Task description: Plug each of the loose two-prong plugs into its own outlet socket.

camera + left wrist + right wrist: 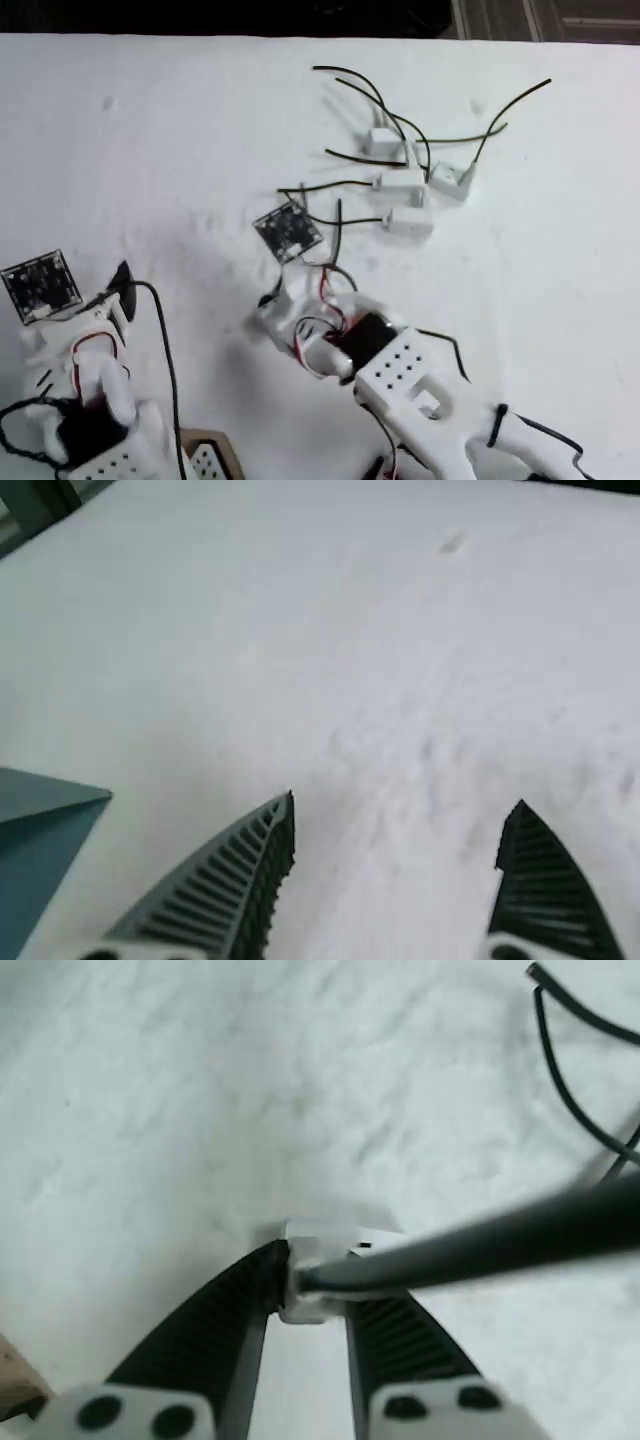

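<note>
While my right gripper [312,1285] was clamped on a white plug [315,1242], the plug's black cord [480,1243] ran out across one finger. Well beyond those fingertips lay the other white plug and socket blocks [400,184]. My left gripper [400,830] had its fingers spread wide, with bare table [300,630] between them.

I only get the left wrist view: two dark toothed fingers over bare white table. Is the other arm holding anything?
Observer: Yes. The right gripper is shut on a small white plug, with its black cord running off sideways.
Operator: Are there more of those?
Observer: Several white connector pieces with black cords lie clustered toward the far side of the table.
Operator: Is my arm near them?
Observer: No. The left gripper is at the near left, well away from that cluster.
</note>
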{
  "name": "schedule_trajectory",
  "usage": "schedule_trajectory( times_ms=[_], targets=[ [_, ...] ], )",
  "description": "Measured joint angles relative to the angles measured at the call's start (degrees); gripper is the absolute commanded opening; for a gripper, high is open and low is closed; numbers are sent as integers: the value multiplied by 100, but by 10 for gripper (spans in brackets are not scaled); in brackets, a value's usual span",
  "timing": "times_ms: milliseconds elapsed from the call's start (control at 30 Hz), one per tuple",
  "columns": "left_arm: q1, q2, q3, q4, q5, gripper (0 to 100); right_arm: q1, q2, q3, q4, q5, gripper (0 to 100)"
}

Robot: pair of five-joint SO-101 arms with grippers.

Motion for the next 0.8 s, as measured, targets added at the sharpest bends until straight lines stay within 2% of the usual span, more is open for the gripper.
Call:
schedule_trajectory(
  times_ms=[100, 433, 800],
  targets=[
    [-62, 35, 475, -229, 0, 325, -53, 264, 0, -176, -211, 17],
    [-246, 18, 598, -308, -264, 325, -53, 1169, 0, -1002, -273, 17],
    [-246, 18, 598, -308, -264, 325, -70, 1477, 141, -1143, -273, 17]
  ],
)
